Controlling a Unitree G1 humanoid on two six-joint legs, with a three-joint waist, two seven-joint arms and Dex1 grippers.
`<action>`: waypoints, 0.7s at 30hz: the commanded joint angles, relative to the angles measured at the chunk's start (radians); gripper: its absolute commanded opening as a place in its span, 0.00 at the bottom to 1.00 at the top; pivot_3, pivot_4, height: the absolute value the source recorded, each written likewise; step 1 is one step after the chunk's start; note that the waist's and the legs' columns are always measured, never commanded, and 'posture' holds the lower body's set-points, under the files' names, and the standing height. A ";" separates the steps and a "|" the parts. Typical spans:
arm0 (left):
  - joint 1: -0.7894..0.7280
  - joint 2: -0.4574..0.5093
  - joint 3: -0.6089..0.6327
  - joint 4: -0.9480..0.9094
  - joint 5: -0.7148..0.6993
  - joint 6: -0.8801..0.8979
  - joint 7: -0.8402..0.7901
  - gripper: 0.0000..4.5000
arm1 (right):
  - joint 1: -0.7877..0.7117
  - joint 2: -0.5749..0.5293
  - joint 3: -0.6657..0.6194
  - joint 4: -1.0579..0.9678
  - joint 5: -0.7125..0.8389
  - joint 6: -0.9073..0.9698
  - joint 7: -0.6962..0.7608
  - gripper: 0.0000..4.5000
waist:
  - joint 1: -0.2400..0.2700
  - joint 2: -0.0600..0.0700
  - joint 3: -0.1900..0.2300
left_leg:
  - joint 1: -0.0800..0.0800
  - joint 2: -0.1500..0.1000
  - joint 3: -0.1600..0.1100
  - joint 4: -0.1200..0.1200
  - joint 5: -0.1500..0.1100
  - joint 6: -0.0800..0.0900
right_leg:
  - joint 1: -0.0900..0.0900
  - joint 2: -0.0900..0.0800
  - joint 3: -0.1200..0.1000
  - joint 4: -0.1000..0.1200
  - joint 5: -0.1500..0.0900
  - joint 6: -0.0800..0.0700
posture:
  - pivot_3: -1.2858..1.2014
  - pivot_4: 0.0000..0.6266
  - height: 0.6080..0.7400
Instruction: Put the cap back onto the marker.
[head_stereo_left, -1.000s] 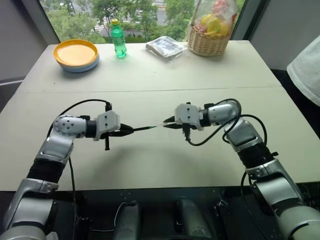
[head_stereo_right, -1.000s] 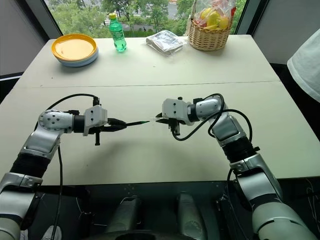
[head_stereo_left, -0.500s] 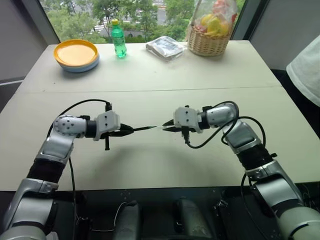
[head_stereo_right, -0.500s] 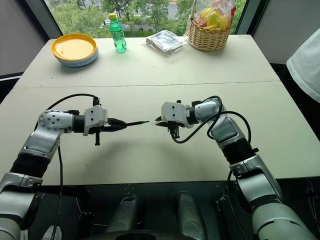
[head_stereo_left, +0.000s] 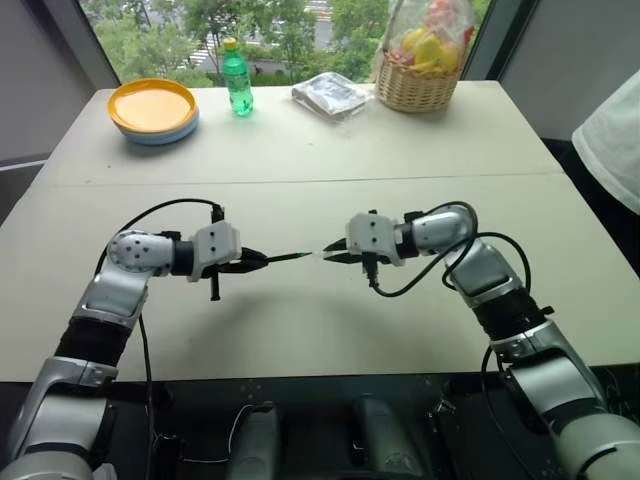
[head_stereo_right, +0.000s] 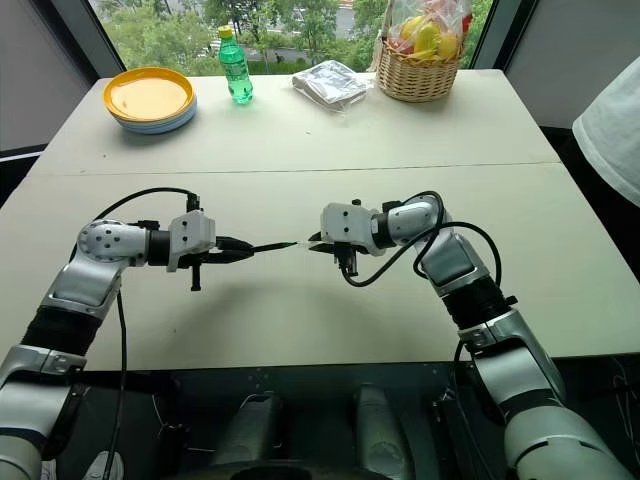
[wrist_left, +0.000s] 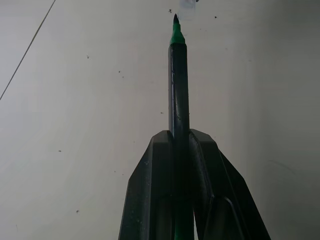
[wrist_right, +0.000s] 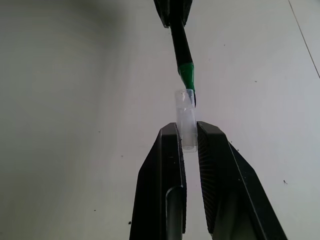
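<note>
Right wrist view gives you the closest look: your right gripper (wrist_right: 189, 134) has its two black fingers pinched on the cap (wrist_right: 185, 119), a clear, pale sleeve that sticks out past the fingertips. Just ahead of the cap's open mouth sits the marker (wrist_right: 181, 50), its green collar and dark tip right at the rim and slightly off to one side; you can't tell from here whether the tip is just inside the mouth or beside it.

Over on the left wrist view, your left gripper (wrist_left: 181, 137) is clamped on the marker (wrist_left: 178, 90), fingers closed tight around the dark barrel. The barrel runs straight out beyond the fingertips, with the green collar and pointed tip at the far end and the pale cap (wrist_left: 187, 7) just beyond it.

From the head camera, you see both arms raised above the beige table (head_stereo_left: 300, 150), grippers pointed at each other. The left gripper (head_stereo_left: 262, 259) holds the marker (head_stereo_left: 290, 257) roughly level, aimed toward the right gripper (head_stereo_left: 332, 252), and the cap (head_stereo_right: 303, 243) sits in the small space between the two claws.

Well beyond both grippers, at the table's far edge, stand a stack of plates (head_stereo_left: 153, 109) with a yellow one on top, a green bottle (head_stereo_left: 237, 78), a clear plastic packet (head_stereo_left: 331, 94) and a wicker basket of fruit (head_stereo_left: 420, 60). A person's white sleeve (head_stereo_left: 610, 135) shows off to the right of your right arm.
</note>
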 joint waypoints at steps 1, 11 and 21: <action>0.000 0.010 0.011 -0.038 -0.009 0.001 -0.004 0.00 | -0.032 -0.023 -0.014 0.021 -0.010 -0.035 -0.004 0.01 | 0.000 0.000 0.000 | 0.000 0.000 0.000 0.000 0.000 0.000 | 0.000 0.000 0.000 0.000 0.000 0.000 | 0.52 0.24 1.00; 0.008 0.013 0.010 -0.047 -0.007 0.003 -0.004 0.00 | -0.040 -0.016 -0.012 0.022 0.003 -0.034 -0.004 0.01 | -0.001 0.000 0.000 | 0.000 0.000 0.000 0.000 0.000 0.000 | 0.000 0.000 0.000 0.000 0.000 0.000 | 0.52 0.24 1.00; 0.012 0.014 0.009 -0.050 -0.005 0.003 -0.004 0.00 | -0.025 -0.024 -0.012 -0.021 0.018 -0.001 0.015 0.01 | 0.000 0.000 0.000 | 0.000 0.000 0.000 0.000 0.000 0.000 | 0.000 0.000 0.000 0.000 0.000 0.000 | 0.52 0.24 1.00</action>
